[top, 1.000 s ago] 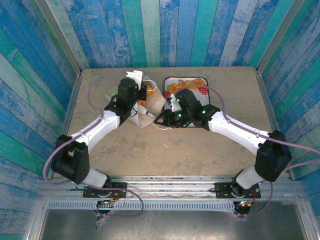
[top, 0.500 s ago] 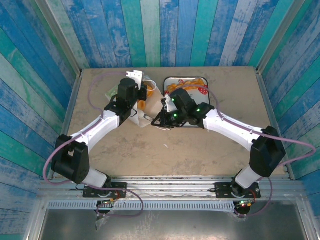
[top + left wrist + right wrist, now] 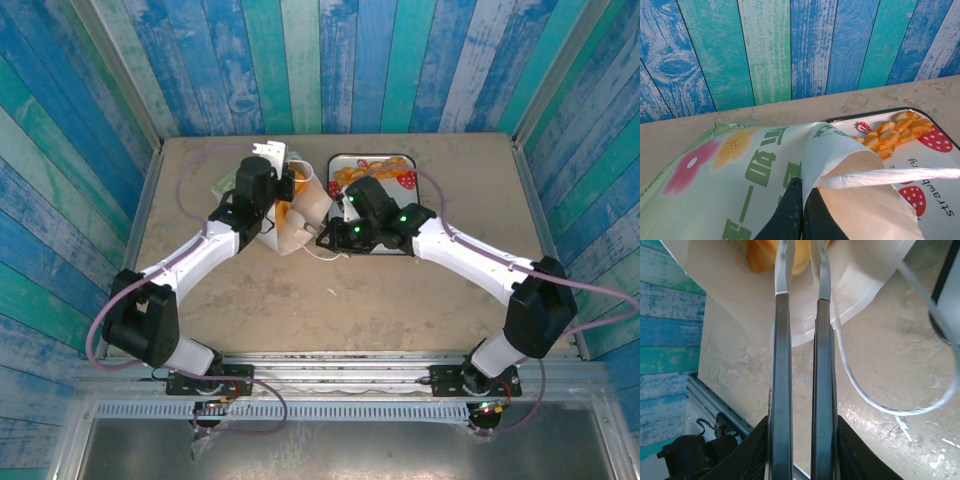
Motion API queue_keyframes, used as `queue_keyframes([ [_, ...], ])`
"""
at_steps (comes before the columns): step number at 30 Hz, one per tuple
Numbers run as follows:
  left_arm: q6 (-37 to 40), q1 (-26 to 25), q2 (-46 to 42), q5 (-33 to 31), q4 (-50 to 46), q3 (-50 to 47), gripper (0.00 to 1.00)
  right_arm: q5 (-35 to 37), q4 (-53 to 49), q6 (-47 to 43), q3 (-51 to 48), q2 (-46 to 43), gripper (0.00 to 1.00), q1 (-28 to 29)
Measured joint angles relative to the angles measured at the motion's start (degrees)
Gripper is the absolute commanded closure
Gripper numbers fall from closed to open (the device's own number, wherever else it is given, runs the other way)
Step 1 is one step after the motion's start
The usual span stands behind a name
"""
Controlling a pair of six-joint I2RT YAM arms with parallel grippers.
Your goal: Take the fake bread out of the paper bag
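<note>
The desk (image 3: 400, 300) carries the paper bag (image 3: 750, 170), which lies on its side at the far middle with its mouth turned toward the strawberry-printed tray (image 3: 880, 114) just beside it. The bag is judged light, thin and easily crumpled, so it is best pinned at its rim rather than squeezed across its body. That rim is pinched flat by the left hand (image 3: 801, 210), whose fingers are pressed together on the paper and hold the mouth open.

One twisted roll (image 3: 892, 136) is seen lying on the tray. The fake bread (image 3: 757, 255) left to take out sits inside the bag's mouth as an orange and yellow lump. It is judged light, fairly stiff and smooth-skinned, likely to slip if caught only at a corner, so a hold across its narrow middle is advised.

The right hand (image 3: 801, 250) is pushed into the mouth with its fingers drawn close, a thin gap between them. Whether a piece is pinched at the tips cannot be told. A cord handle (image 3: 875, 402) loops on the desk beside that hand and could be snagged.
</note>
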Motion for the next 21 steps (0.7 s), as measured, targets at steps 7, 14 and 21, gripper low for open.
queue_keyframes([
  [7,0.0,0.0,0.0,0.0,0.0,0.0,1.0,1.5,-0.8,-0.4,-0.4,-1.9,0.7,-0.5],
  [14,-0.3,0.0,0.0,0.0,0.0,0.0,1.0,-0.1,-2.4,-2.7,3.2,-0.6,0.71,2.9],
  [21,-0.8,0.0,0.0,0.5,0.0,0.0,1.0,-3.1,-1.1,-4.2,7.2,3.4,0.71,4.5],
])
